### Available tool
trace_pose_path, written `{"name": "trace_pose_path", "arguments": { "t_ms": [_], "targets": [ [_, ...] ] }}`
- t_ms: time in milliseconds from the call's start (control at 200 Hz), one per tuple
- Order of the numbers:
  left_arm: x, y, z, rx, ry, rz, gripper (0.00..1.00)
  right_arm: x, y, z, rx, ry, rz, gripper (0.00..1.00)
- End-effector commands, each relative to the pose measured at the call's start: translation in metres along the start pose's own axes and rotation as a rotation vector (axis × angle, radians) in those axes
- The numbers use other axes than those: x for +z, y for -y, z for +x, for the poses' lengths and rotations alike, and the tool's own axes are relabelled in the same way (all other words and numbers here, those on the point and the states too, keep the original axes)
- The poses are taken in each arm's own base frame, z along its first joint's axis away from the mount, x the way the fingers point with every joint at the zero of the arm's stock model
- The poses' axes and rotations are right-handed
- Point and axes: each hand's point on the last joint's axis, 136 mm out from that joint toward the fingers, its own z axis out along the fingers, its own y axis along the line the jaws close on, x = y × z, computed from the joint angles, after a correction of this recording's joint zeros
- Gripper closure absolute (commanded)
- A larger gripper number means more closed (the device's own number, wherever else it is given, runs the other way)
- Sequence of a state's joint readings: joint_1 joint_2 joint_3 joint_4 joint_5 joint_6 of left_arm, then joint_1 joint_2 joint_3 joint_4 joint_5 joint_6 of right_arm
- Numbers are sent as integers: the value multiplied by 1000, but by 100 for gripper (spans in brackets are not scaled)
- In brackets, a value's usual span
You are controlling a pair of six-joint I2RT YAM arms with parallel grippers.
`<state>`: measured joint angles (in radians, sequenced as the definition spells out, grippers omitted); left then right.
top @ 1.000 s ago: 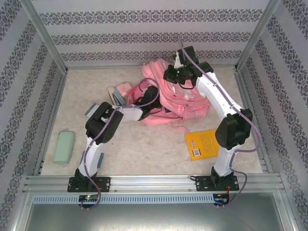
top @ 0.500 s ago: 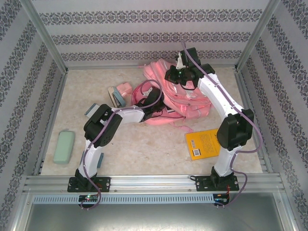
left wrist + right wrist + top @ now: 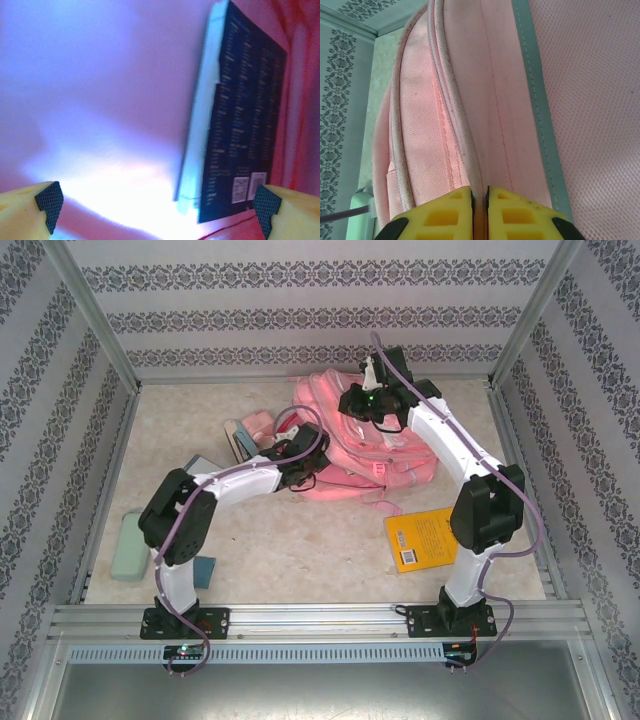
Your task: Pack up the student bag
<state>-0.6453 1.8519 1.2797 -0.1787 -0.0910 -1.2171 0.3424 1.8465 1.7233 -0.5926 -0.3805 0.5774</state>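
The student bag (image 3: 405, 458), a big pink backpack, lies at the back middle of the table. My left gripper (image 3: 158, 205) is inside its mouth (image 3: 318, 452), jaws wide open and holding nothing. A dark-covered book (image 3: 245, 125) with white page edges leans against the pink lining (image 3: 100, 90) just ahead of the left fingertips (image 3: 49, 200). My right gripper (image 3: 480, 200) is shut on a seam fold of the student bag (image 3: 490, 100), with fabric pinched between its yellow fingers (image 3: 452, 212). From above, the right gripper (image 3: 363, 412) sits over the bag's top.
A yellow book (image 3: 420, 538) lies by the right arm's base. A mint green case (image 3: 130, 545) sits at the left edge. A small pink box (image 3: 257, 425) and a pale blue item (image 3: 240, 440) lie left of the bag. Patterned walls enclose the table.
The left arm has stretched forward, pushing its gripper deeper into the bag, and its jaws have opened. The right arm has hardly moved.
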Motion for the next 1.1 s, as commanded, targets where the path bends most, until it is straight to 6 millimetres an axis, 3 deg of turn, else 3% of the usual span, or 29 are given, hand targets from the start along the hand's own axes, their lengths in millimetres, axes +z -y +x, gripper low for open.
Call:
{"name": "trace_pose_path", "arguments": {
  "t_ms": [0, 220, 370, 555, 684, 839, 969, 1094],
  "targets": [
    [-31, -58, -12, 45, 0, -206, 1, -6, 9, -9, -19, 56, 23, 89],
    [-75, -95, -18, 43, 16, -230, 0, 4, 23, 0, -14, 44, 58, 89],
    [-98, -92, -23, 97, 26, -181, 0, 3, 35, 6, -2, 50, 108, 56],
    [-113, -82, -25, 146, 22, -118, 0, -17, 63, 31, 17, 70, 232, 52],
    [-114, -80, -22, 154, 5, -101, 1, -42, 105, 64, 60, 82, 374, 45],
    [-116, -81, -22, 162, 1, -102, 1, -70, 157, 122, 144, 58, 476, 41],
    [-119, -84, -25, 181, 13, -124, 1, -84, 193, 174, 192, -12, 564, 40],
    [-122, -82, -29, 183, 19, -115, 1, -83, 209, 217, 222, -87, 574, 37]
  ]
}}
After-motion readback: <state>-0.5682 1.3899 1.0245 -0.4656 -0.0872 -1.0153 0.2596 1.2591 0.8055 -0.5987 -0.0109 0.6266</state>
